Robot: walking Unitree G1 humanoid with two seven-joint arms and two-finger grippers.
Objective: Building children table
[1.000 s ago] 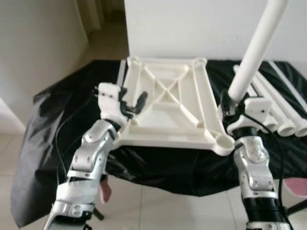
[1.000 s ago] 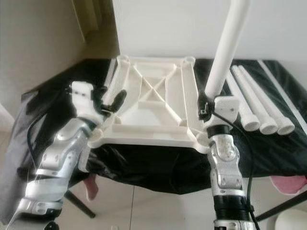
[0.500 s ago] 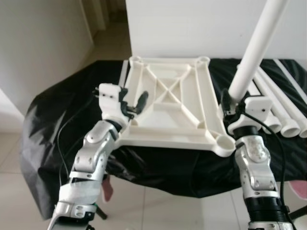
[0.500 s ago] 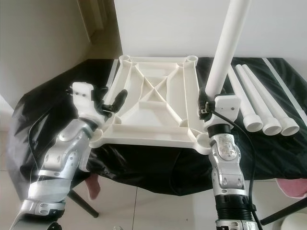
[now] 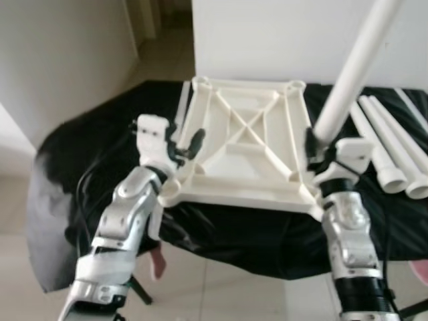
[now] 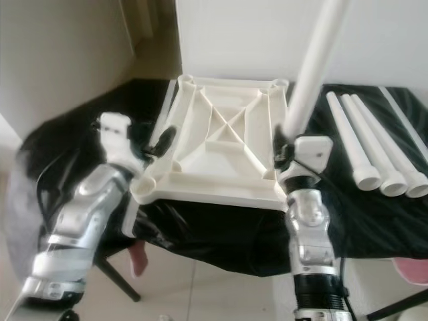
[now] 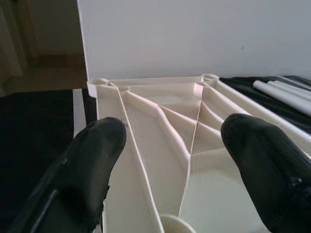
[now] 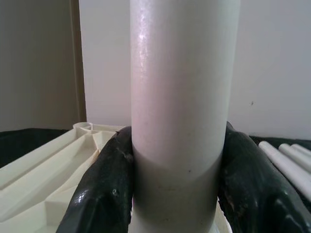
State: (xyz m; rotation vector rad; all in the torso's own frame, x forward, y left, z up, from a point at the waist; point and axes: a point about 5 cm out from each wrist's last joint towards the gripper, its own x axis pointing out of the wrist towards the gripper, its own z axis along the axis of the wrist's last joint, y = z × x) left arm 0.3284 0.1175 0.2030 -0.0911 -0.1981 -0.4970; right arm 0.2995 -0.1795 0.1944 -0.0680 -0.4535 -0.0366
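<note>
The cream tabletop [image 5: 244,144] lies upside down on the black-covered table, ribs and corner sockets facing up. My left gripper [image 5: 184,144] is open at its near-left edge, its fingers [image 7: 92,165] straddling the left rail of the tabletop [image 7: 165,126]. My right gripper [image 5: 317,144] is shut on a white table leg [image 5: 354,67], a long tube held nearly upright and leaning right. The leg's lower end is just over the tabletop's near-right corner. In the right wrist view both fingers [image 8: 104,189] press against the leg [image 8: 182,97].
Three loose white legs [image 6: 364,144] lie side by side on the black cloth [image 5: 87,154] at the right. A white panel [image 5: 267,33] stands behind the table. Tiled floor runs along the near edge and left side.
The view has shifted a little. My right gripper has carried the leg left, closer over the tabletop's near-right corner. The left gripper stays at the left rail.
</note>
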